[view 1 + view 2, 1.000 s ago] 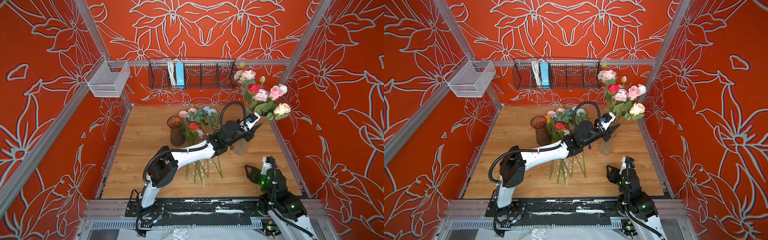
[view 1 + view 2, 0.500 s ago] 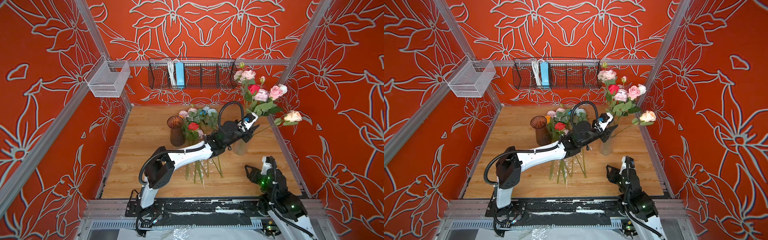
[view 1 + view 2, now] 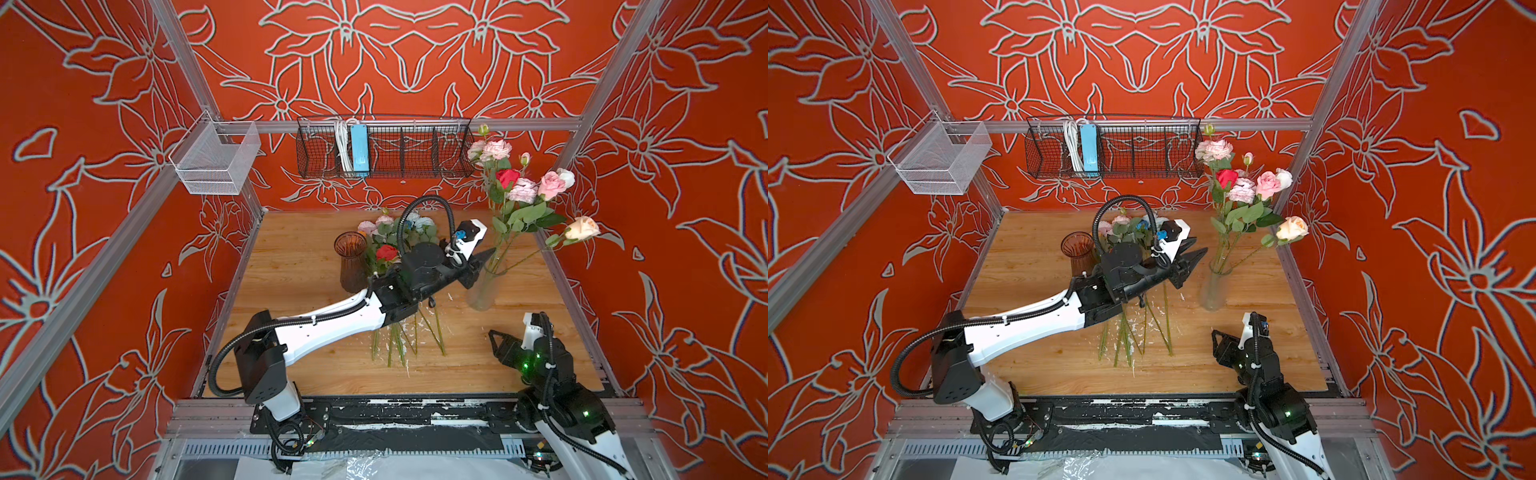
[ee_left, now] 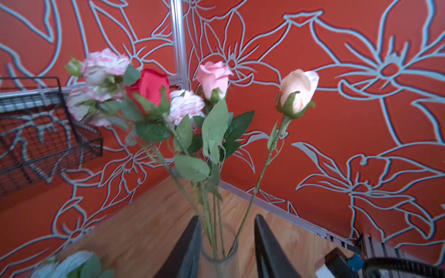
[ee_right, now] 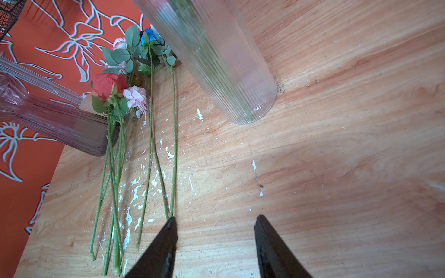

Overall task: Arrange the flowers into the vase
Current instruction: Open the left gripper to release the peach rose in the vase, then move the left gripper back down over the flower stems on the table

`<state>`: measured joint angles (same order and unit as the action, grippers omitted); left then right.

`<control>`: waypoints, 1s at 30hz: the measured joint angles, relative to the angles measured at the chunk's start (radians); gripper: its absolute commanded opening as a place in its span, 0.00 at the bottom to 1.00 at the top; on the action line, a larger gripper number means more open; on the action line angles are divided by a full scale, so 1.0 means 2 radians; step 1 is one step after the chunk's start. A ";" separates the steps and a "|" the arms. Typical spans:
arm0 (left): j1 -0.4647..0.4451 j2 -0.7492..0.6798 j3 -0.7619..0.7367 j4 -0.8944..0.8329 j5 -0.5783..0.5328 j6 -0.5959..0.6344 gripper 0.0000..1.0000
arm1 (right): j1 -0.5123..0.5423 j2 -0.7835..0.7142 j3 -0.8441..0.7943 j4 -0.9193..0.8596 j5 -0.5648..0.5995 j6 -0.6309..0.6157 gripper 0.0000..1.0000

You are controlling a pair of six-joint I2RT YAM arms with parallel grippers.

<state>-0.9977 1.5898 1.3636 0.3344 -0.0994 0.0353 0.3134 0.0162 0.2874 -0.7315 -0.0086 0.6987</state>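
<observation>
The booth is closed in by red patterned walls point(image 3: 83, 174) and floored by a wooden worktop point(image 3: 291, 257) flecked with white chips. A clear ribbed vase point(image 3: 481, 291) is stood upright toward the right side. Several standing flowers point(image 3: 517, 189) are held in it, with a cream rose point(image 3: 582, 228) leaning out farthest. The loose flowers point(image 3: 397, 336) are laid flat between a brown vase point(image 3: 352, 266) and the clear one, partly under the left arm. Their long axes run front to back, blooms toward the rear wall. The left pincer point(image 4: 226, 217) is poised at the vase mouth, jaws apart, nothing clamped. The right pincer point(image 5: 215, 217) is likewise spread and empty, held low with the cut stem ends just beside it. It is judged the nearer for the next pick.
</observation>
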 measured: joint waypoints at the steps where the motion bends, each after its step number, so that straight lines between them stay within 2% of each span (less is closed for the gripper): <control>1: 0.000 -0.008 -0.011 -0.008 -0.009 -0.005 0.41 | 0.000 0.000 0.000 0.000 0.000 0.000 0.53; 9: 0.000 -0.040 -0.091 -0.104 -0.107 -0.064 0.47 | 0.000 0.000 0.000 0.005 0.012 0.015 0.47; 12: 0.001 -0.040 -0.107 -0.141 -0.135 -0.091 0.49 | 0.000 0.003 0.000 0.016 0.025 0.028 0.43; 16: 0.005 -0.040 -0.111 -0.181 -0.156 -0.121 0.56 | 0.000 0.032 0.010 0.034 0.040 0.037 0.42; 20: 0.016 -0.032 -0.095 -0.225 -0.171 -0.154 0.63 | 0.000 0.065 0.006 0.061 0.037 0.036 0.43; 24: 0.032 0.005 -0.050 -0.273 -0.173 -0.177 0.65 | 0.000 0.084 0.005 0.069 0.027 0.022 0.45; 30: 0.045 0.055 0.000 -0.339 -0.153 -0.187 0.66 | 0.000 0.072 -0.008 0.078 0.008 0.013 0.45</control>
<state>-0.9077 1.6993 1.3643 -0.3439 -0.4049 -0.3389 0.3134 0.1612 0.2722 -0.5762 0.0078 0.7242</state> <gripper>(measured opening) 0.655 0.453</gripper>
